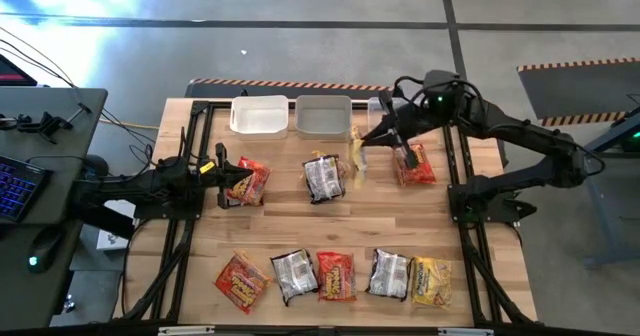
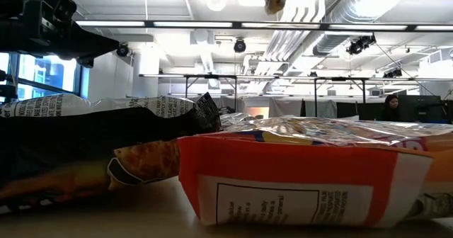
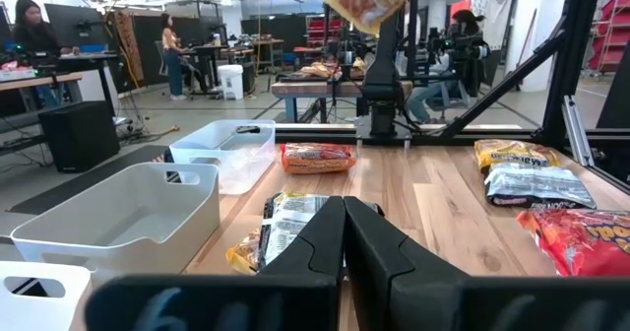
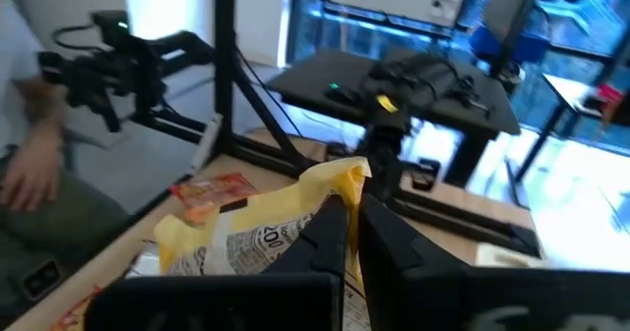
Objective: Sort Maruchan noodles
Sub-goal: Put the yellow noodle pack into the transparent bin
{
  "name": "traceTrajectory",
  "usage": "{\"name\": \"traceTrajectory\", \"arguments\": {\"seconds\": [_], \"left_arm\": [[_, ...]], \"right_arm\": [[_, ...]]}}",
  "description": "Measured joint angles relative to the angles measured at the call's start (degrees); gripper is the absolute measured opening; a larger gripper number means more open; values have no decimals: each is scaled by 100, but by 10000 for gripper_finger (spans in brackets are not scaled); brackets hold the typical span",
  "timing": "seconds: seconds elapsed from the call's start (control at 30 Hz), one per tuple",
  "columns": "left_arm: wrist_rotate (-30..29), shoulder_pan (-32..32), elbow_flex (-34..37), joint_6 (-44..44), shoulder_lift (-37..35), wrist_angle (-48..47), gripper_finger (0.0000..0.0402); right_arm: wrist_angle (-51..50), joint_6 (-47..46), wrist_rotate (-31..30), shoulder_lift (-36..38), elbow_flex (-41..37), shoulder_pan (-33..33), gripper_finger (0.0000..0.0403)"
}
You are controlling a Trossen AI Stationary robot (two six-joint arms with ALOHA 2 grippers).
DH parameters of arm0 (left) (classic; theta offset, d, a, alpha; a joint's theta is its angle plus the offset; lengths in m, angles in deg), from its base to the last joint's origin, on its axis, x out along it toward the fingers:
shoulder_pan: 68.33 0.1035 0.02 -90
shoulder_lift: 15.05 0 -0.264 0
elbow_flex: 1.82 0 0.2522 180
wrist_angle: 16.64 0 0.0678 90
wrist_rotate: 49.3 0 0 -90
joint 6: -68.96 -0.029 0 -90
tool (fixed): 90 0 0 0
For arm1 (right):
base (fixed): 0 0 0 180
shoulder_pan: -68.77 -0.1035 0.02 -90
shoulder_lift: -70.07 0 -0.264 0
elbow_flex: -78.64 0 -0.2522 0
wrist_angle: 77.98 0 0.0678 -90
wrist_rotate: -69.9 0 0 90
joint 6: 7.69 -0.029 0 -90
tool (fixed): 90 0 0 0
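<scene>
Noodles lay scattered on the surface (image 1: 470, 276); the right tool (image 1: 362, 142), clamped on a yellow packet (image 1: 356, 154), held it aloft near the bins (image 1: 322, 117) for sorting. The left tool (image 1: 222, 184) waited shut, empty.

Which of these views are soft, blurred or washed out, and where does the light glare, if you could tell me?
Low view: the red-orange packet fills the foreground, and ceiling strip lights glare above. Right wrist view: motion-blurred, blue-white glare from the windows; the yellow packet in the right end effector is smeared. Left wrist view: fairly sharp, though the left end effector is soft up close. High view: bright glare on the floor at the top left, with soft shadows.
</scene>
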Motion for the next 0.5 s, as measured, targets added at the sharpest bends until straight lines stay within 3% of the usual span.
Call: {"name": "traceTrajectory", "arguments": {"seconds": [0.2,0.37,0.5], "left_arm": [[0,0,1,0,2,0,3],[2,0,-1,2,2,0,3],[0,0,1,0,2,0,3]], "right_arm": [[-132,-145,73,0,0,136,0],[-550,-186,-1275,-5,0,250,0],[-935,551,-2495,-115,-2,360,0]]}}
